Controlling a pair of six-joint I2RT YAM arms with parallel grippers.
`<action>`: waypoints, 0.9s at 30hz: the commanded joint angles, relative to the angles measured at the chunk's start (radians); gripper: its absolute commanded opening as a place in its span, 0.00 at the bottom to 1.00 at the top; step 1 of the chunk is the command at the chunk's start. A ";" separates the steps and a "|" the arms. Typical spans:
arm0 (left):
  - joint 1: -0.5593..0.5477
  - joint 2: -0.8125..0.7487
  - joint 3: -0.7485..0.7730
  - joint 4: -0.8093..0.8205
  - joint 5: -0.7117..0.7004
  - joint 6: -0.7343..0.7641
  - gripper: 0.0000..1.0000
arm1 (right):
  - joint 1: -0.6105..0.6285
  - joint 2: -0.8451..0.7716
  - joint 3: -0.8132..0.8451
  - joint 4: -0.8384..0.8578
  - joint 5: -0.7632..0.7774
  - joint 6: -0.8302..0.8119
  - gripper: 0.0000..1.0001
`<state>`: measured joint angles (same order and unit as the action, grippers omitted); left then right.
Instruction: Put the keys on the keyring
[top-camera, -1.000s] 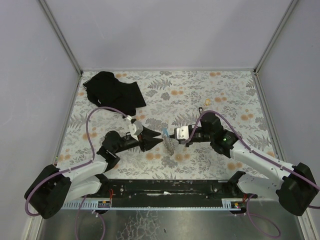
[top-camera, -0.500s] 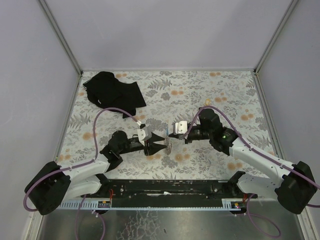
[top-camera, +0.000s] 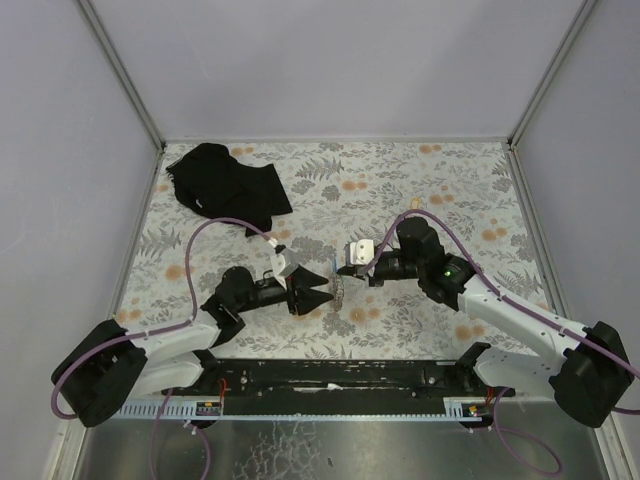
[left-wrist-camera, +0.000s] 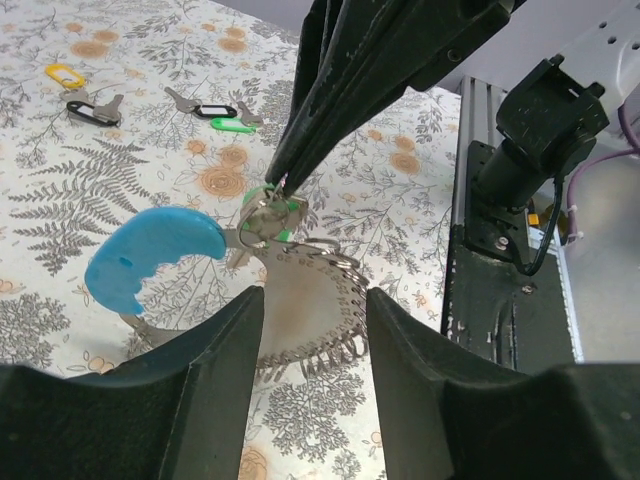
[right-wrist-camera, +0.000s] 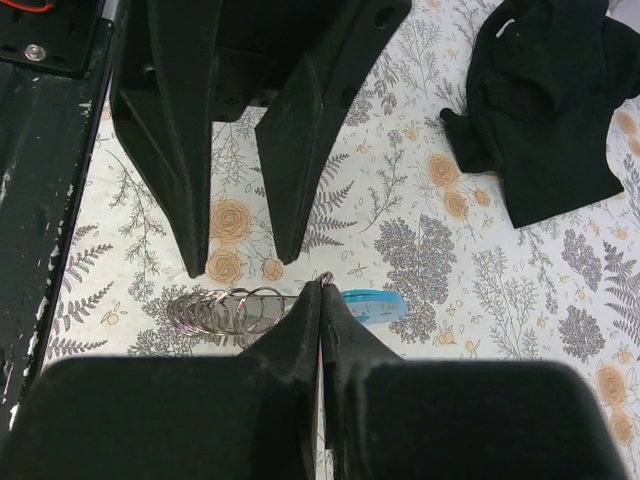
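The keyring is a light-blue curved band (left-wrist-camera: 150, 255) joined to a coil of grey metal rings (left-wrist-camera: 320, 300), held up above the floral table between the arms (top-camera: 338, 292). My right gripper (right-wrist-camera: 322, 287) is shut, its tips pinching the keyring's metal right at the rings, beside the blue band (right-wrist-camera: 378, 303). My left gripper (left-wrist-camera: 315, 292) is open, its two fingers level with the near side of the ring coil and touching nothing. In the top view the two grippers (top-camera: 318, 290) (top-camera: 342, 270) nearly meet over the keyring.
Loose keys lie farther off: a green-tagged one (left-wrist-camera: 232, 125), two black-tagged ones (left-wrist-camera: 210, 110) (left-wrist-camera: 85, 108) and a yellow-tagged one (left-wrist-camera: 62, 73). A large black cloth (top-camera: 225, 185) lies at the back left. A black frame rail (top-camera: 330, 375) runs along the near edge.
My left gripper has moved right and nearer, up to the keyring. My right gripper has barely moved, staying shut at the rings.
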<state>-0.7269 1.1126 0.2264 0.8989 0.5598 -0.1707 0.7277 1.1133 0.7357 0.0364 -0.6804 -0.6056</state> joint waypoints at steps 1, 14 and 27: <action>-0.006 -0.056 -0.038 0.062 -0.060 -0.119 0.46 | 0.004 -0.006 0.025 0.082 0.011 0.038 0.00; -0.102 0.013 -0.046 0.136 -0.302 -0.218 0.47 | 0.005 -0.001 0.013 0.155 0.056 0.118 0.00; -0.118 0.062 -0.002 0.091 -0.320 -0.112 0.30 | 0.006 -0.002 0.014 0.138 0.051 0.120 0.00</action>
<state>-0.8391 1.1698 0.1967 0.9497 0.2707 -0.3435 0.7277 1.1233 0.7349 0.1177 -0.6262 -0.4957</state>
